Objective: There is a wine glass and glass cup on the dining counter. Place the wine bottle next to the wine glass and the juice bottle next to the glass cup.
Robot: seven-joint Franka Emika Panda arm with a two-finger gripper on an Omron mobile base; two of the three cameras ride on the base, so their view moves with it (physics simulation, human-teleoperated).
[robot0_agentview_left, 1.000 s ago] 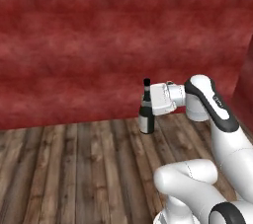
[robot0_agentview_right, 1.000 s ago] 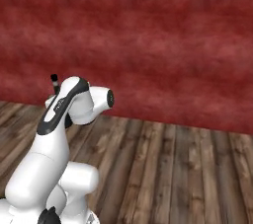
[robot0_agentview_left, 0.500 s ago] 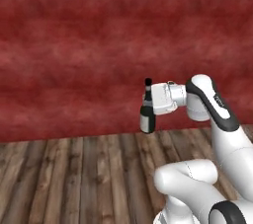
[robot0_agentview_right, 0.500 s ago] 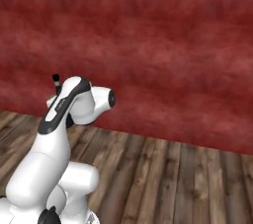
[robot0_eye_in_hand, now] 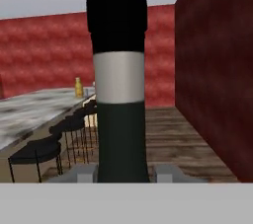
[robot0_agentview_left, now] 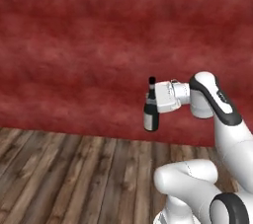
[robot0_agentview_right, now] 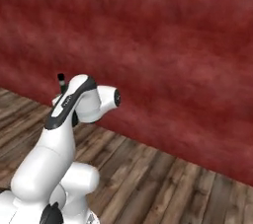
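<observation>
Gripper clamped on slim, dark, upright wine bottle

dining counter, juice bottle standing on it

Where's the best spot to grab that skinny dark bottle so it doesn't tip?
Probably sideways around its upper part, as the claw holds the wine bottle now. The bottle is tall, slim and upright, so a level grip from the side likely keeps it straight, with its base free for setting down.
</observation>
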